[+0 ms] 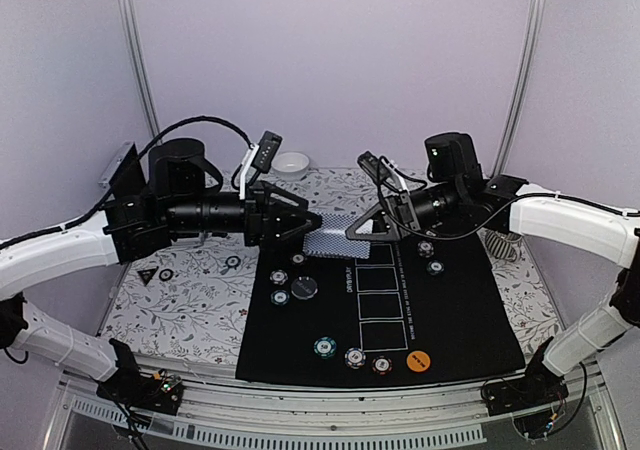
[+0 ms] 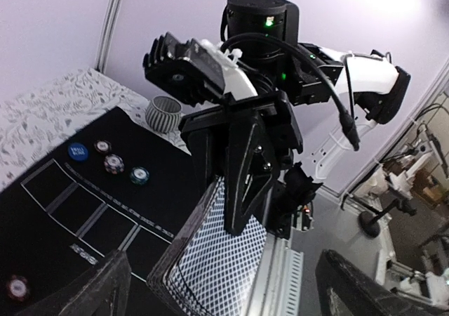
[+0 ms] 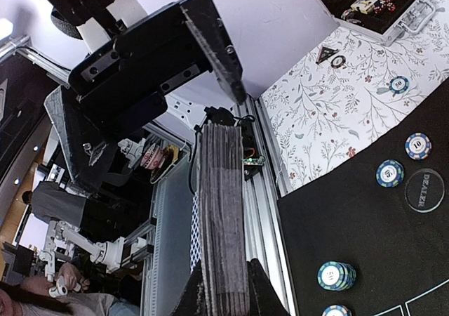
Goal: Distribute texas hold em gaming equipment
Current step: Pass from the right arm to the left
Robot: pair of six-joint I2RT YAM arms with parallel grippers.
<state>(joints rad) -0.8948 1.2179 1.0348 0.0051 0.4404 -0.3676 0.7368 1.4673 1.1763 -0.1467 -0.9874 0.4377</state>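
Note:
A deck of grey-blue-backed playing cards [image 1: 330, 245] hangs in the air over the far edge of the black mat [image 1: 450, 310]. My right gripper [image 1: 360, 232] is shut on it; in the right wrist view the deck [image 3: 223, 203] stands edge-on, clamped between the fingers [image 3: 228, 277]. My left gripper [image 1: 312, 220] is open, its fingers spread wide either side of the deck [image 2: 217, 267]. Striped chips [image 1: 279, 276] and a dark disc [image 1: 304, 288] lie on the mat's left. More chips [image 1: 355, 357] and an orange disc [image 1: 418, 360] lie near the front edge. A blue disc [image 1: 425, 248] sits at the right.
A white bowl [image 1: 291, 165] stands at the back of the flowered cloth. Loose chips [image 1: 232, 262] and a dark triangle [image 1: 147, 275] lie on the cloth to the left. A grey coiled object [image 1: 503, 245] sits right of the mat. The mat carries several white rectangles [image 1: 378, 305].

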